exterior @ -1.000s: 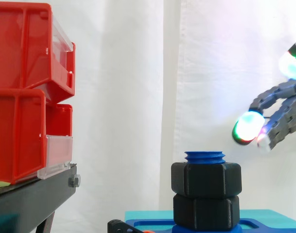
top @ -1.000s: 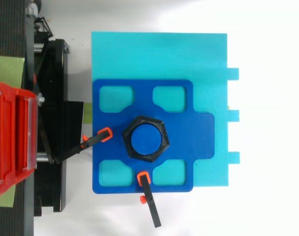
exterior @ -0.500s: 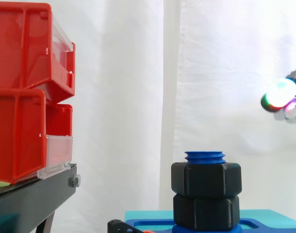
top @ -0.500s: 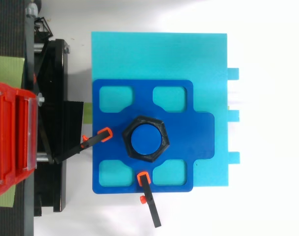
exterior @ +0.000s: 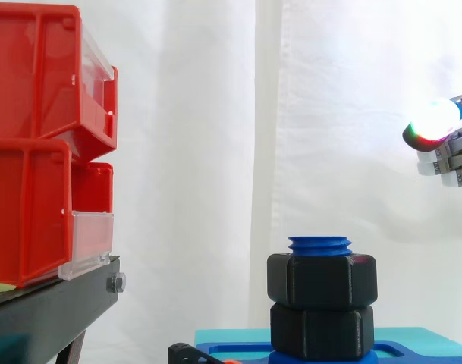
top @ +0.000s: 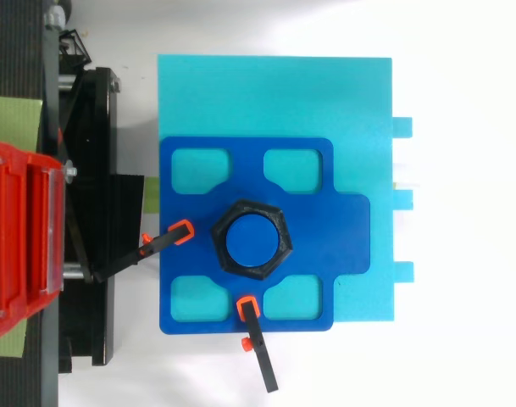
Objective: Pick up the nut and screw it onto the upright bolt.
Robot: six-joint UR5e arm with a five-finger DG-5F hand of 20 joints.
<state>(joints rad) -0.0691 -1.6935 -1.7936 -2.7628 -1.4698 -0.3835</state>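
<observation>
1. The hand [exterior: 447,155] is at the right edge of the side view, high above the bolt [exterior: 319,244] and well apart from it. Whether it is released or clenched cannot be told.
2. The blue bolt stands upright on a dark blue plate [top: 313,229]. Its threaded top shows just above the upper nut [exterior: 322,279].
3. The upper nut is black and six-sided. It sits on the bolt, touching the lower nut [exterior: 322,331] beneath it.
4. The plate lies on a cyan base [top: 274,93]. An orange-tipped clamp [top: 182,231] reaches onto its left side and a second clamp [top: 246,307] onto its lower edge.
5. Red bins [exterior: 33,152] rest on a black stand [exterior: 48,311] at the left, before a white curtain [exterior: 208,152].
</observation>
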